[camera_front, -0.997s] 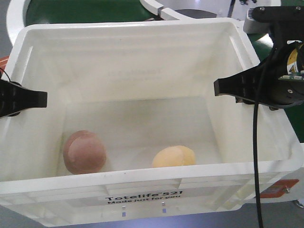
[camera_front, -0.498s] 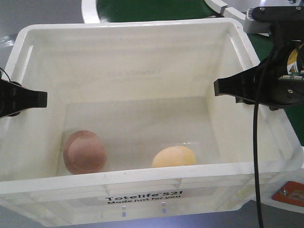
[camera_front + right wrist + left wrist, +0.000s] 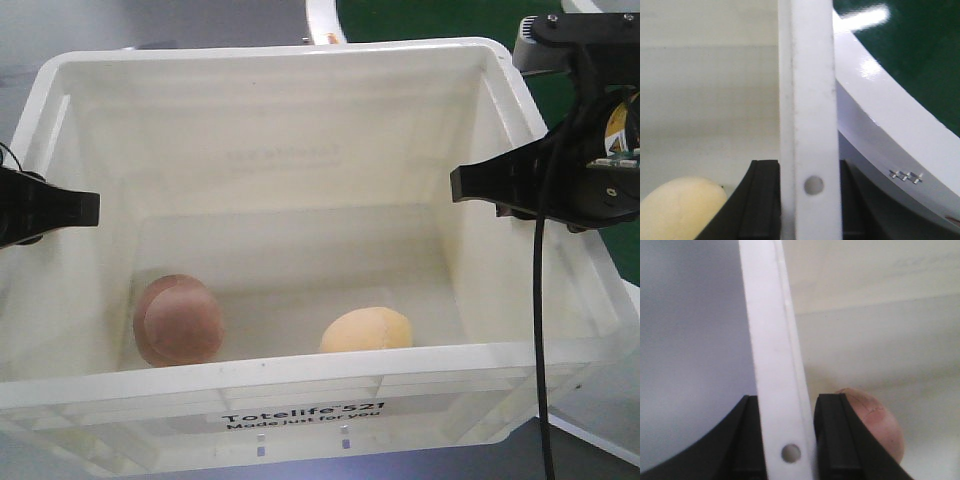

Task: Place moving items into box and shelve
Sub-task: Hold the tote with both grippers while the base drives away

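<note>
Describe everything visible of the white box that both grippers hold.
The white box is an open, upright rectangular tote of smooth plastic, with a thick rim and black print "Totelife 521 Made just for you" on its near side. The left gripper clamps its left wall and the right gripper its right wall, each at a small hole in the rim. On its floor lie a reddish-brown fruit and a pale yellow-orange fruit, apart.

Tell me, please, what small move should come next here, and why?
Probably carry the white box away, held level, for shelving. The reddish-brown fruit and the yellow fruit both lie on its floor, and the left gripper and the right gripper are each shut on a side rim, so loading looks done. Held level, because the round fruits could roll.
</note>
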